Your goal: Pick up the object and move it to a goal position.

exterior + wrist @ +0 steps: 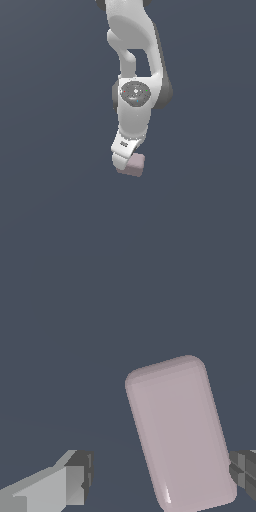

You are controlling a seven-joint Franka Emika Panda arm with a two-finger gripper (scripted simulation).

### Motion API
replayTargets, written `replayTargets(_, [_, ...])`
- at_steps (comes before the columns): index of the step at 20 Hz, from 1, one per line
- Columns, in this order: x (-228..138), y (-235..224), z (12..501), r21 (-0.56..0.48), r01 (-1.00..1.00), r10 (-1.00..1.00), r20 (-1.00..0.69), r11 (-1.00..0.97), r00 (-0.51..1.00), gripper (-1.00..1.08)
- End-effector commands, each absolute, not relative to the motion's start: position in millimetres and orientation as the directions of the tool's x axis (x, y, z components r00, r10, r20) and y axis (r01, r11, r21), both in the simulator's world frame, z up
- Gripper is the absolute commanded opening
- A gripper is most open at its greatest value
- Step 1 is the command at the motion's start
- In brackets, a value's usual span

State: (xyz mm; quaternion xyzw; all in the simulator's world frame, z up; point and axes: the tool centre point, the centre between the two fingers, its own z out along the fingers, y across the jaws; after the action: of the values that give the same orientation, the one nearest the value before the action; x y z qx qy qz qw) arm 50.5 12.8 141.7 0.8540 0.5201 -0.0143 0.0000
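The end effector [160, 478] stands wide: in the wrist view its two grey, blocky fingers [75, 481] sit far apart, one touching or nearly touching the object's [180, 431] side, the other well clear with bare surface between. It holds nothing.

The object is a pale pinkish-grey block, slightly glossy and plain, rectangular with softly rounded edges and corners, tilted slightly off the line between the fingers. In the exterior view it [135, 165] lies at about five o'clock from the white, smooth hand, just beneath its tip and partly hidden by it.

The arm [134, 75] rises above in glossy white shells with dark grey joints and a speckled round cap. Around everything lies a flat, uniform slate-blue tabletop [50, 200].
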Motion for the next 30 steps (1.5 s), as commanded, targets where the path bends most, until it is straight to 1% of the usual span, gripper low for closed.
replayTargets(1, [55.4, 12.1, 142.3, -0.013, 0.916, 0.916, -0.018, -0.4, 0.4, 1.0])
replayTargets(8, [65.5, 10.1, 143.6, -0.006, 0.961, 0.961, -0.006, -0.275, 0.275, 1.0])
replayTargets(14, [70.2, 9.0, 144.3, -0.001, 0.977, 0.977, -0.001, -0.215, 0.215, 1.0])
replayTargets(23, [71.1, 8.5, 140.9, 0.0, 0.979, 0.979, 0.0, -0.203, 0.203, 1.0])
replayTargets(30, [70.1, 9.0, 108.3, 0.0, 0.98, 0.98, 0.0, -0.199, 0.199, 1.0])
